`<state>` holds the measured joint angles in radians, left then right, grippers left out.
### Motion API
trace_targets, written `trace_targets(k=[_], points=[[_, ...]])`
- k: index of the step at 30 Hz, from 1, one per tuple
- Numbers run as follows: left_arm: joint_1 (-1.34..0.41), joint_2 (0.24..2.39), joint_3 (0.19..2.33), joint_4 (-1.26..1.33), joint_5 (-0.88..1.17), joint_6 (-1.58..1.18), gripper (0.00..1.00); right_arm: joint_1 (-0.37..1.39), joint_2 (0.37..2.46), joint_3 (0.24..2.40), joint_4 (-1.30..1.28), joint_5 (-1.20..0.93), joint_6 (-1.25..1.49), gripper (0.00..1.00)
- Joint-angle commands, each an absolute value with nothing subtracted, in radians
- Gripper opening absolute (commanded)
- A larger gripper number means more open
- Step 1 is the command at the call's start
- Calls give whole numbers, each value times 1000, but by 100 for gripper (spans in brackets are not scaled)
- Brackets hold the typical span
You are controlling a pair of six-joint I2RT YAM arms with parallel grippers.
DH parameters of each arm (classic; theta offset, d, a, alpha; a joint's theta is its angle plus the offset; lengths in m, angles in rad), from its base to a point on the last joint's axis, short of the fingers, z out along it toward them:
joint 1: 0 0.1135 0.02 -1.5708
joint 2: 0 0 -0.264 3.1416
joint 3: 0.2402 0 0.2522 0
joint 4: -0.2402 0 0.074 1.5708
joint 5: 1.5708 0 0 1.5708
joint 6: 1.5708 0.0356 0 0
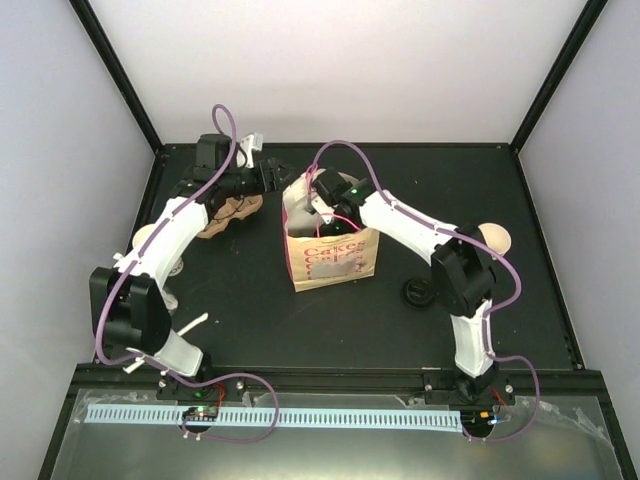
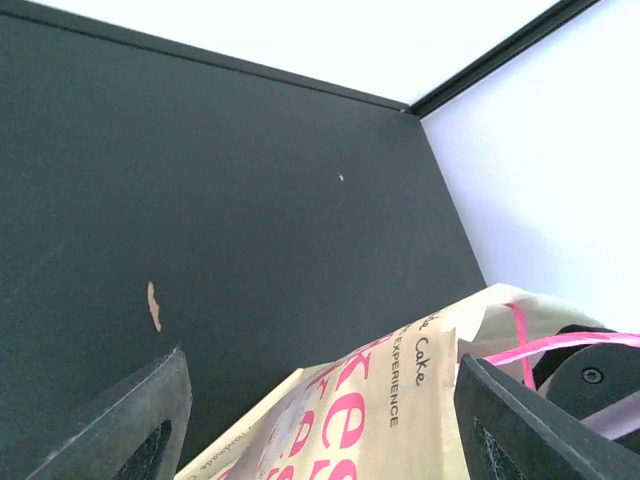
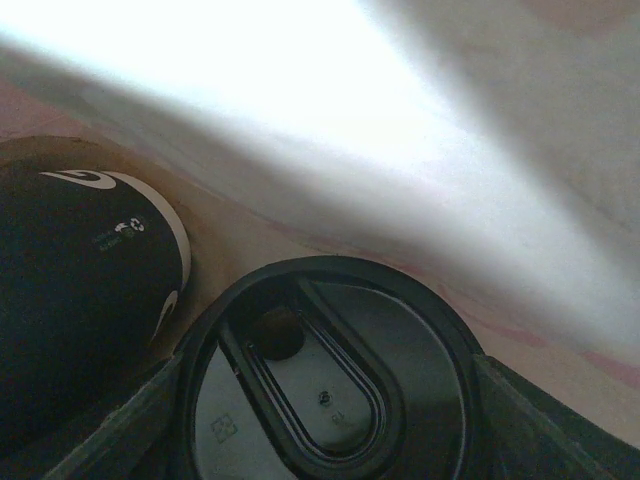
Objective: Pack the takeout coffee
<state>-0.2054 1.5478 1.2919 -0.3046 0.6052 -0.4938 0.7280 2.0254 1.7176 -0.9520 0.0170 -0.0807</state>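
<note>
**Views.** Only the right wrist camera sees inside the bag (image 1: pixel 335 258). There a lidded cup (image 3: pixel 330 400) stands upright beside a black cup (image 3: pixel 80 300) with a white band. From the top camera the bag's contents are hidden by the right arm. Only the top camera shows what else is on the table (image 1: pixel 250 320):
- the tray (image 1: pixel 232 212) at the back left, lying empty
- one cream-topped cup (image 1: pixel 495 238) at the right, well apart from the bag
- another cream top (image 1: pixel 148 238) at the left, half hidden by the left arm
- a loose lid (image 1: pixel 418 292) near the right arm

The left wrist camera shows the bag's printed side and pink handle close below it.

**Arms.**
- The right arm bends over the bag and reaches down into its mouth. The right gripper (image 3: pixel 330 362) has its fingers set wide on either side of the lidded cup, and the rim meets both, so this reads as a grip.
- The left arm stretches to the back, above the tray. The left gripper (image 1: pixel 275 178) is beside the bag's rear corner. Its fingers (image 2: pixel 150 425) are spread wide and hold nothing.
</note>
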Motion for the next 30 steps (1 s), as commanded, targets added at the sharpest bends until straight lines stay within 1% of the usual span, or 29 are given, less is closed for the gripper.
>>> trace_targets(k=[1,6,9,12,16,19,21,25,26,28,30], points=[[-207,1515,1295,-281,636,-459,74,737,2042,1606,-1006,32,-36,64],[-210,1504,1308,-308,788,-405,72,778,1932,1497,-938,86,-22,64],[-227,1506,1330,-370,865,-347,70,808,1884,1431,-888,103,-29,64],[-246,1510,1379,-506,904,-256,69,813,1842,1385,-841,101,-42,64],[-248,1490,1398,-613,949,-169,67,813,1812,1354,-813,121,-62,64],[-252,1480,1422,-713,946,-93,62,813,1795,1340,-794,123,-77,64],[-266,1471,1428,-765,920,-55,58,813,1791,1338,-788,125,-86,64],[-332,1477,1448,-841,782,1,50,813,1779,1339,-783,127,-101,64],[-352,1483,1464,-857,751,11,46,814,1776,1338,-783,126,-106,64],[-380,1497,1497,-895,671,27,35,815,1771,1334,-782,125,-119,64],[-402,1514,1541,-943,542,43,18,815,1766,1329,-790,115,-143,65]])
